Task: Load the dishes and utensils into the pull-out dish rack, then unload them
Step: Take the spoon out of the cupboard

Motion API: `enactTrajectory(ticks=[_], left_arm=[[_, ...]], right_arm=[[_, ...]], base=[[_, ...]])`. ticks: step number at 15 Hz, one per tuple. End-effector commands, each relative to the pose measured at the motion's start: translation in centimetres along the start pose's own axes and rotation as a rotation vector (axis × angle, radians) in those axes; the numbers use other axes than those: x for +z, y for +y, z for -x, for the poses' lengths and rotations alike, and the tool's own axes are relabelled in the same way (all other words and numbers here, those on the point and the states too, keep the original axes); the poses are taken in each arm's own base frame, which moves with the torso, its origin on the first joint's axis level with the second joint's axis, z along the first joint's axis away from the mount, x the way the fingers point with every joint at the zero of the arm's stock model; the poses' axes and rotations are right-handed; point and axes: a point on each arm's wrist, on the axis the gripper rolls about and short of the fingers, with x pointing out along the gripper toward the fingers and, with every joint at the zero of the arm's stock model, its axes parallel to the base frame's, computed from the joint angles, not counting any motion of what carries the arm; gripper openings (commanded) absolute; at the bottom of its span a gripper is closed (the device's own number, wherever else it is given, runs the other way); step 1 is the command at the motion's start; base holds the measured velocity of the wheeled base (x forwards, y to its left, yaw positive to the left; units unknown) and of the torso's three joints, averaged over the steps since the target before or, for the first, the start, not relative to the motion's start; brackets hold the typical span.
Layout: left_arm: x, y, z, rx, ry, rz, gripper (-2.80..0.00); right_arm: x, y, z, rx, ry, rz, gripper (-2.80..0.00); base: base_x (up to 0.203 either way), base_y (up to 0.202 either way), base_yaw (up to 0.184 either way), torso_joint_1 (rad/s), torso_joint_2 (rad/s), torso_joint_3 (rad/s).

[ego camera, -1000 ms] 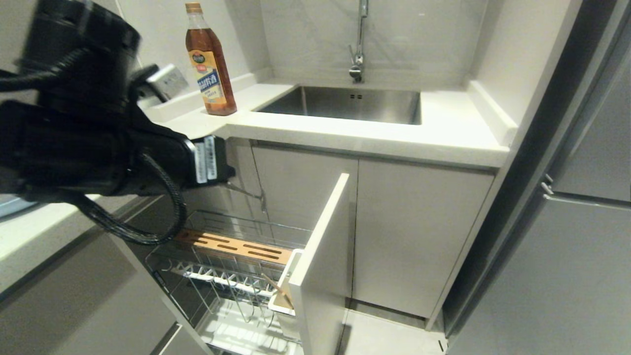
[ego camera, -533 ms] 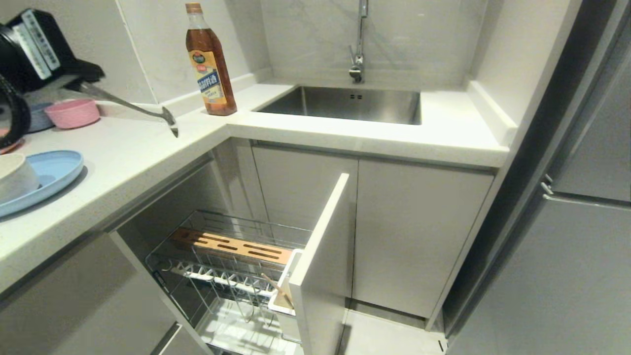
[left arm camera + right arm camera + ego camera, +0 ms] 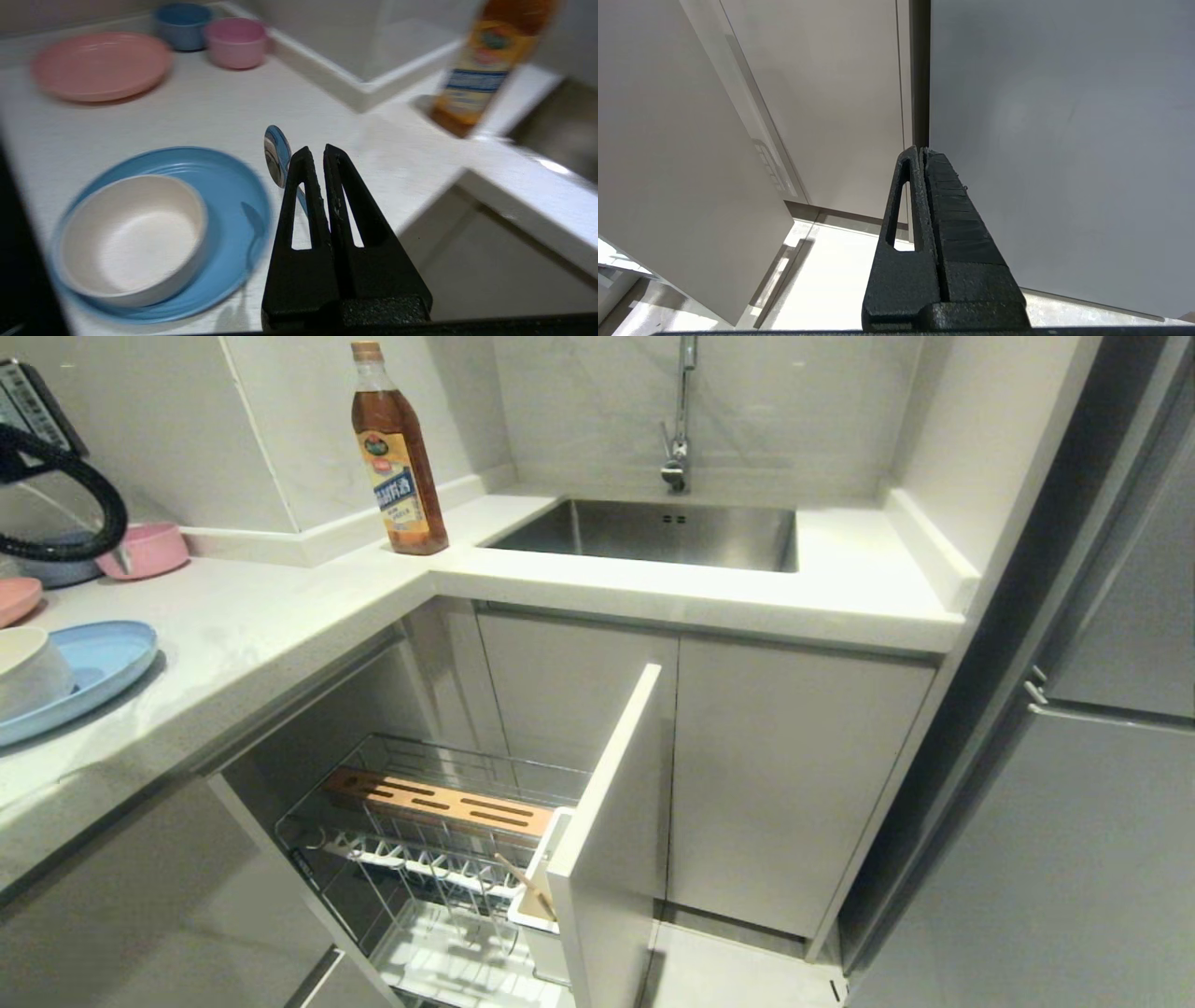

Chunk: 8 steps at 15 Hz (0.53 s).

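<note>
Now white bowl [image 3: 133, 235] in blue plate [image 3: 224, 186], chopsticks [image 3: 527, 889] in rack [image 3: 439, 859]

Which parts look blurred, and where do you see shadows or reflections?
Left wrist view: the oil bottle and blue plate are smeared by motion blur; the spoon bowl mirrors the room and casts a shadow on the plate. Head view: sharp; countertop brightly lit, rack shaded.

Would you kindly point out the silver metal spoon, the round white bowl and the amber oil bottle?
silver metal spoon [image 3: 276, 154]: left wrist view, on its shiny bowl.
round white bowl [image 3: 135, 233]: left wrist view, inner bottom.
amber oil bottle [image 3: 397, 476]: head view, on its label.
</note>
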Motion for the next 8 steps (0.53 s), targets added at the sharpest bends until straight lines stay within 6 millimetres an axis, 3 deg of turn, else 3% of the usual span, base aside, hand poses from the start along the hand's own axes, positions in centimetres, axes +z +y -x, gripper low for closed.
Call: enactTrajectory(ticks=[1,8], left_arm=[[-1.5,-1.1,-1.8,0.088,0.034,-0.052,-2.8],[-3.6,-3.1,-7.0,0.204,-0.004,-0.072,-2.8]], right_arm=[[0.0,0.0,0.0,0.0,0.0,0.001,-2.8],[0.0,0.0,0.0,0.0,0.0,0.0,-2.8]], base=[[0.0,0.0,0.0,0.0,0.0,0.0],[0.0,0.0,0.0,0.0,0.0,0.0]])
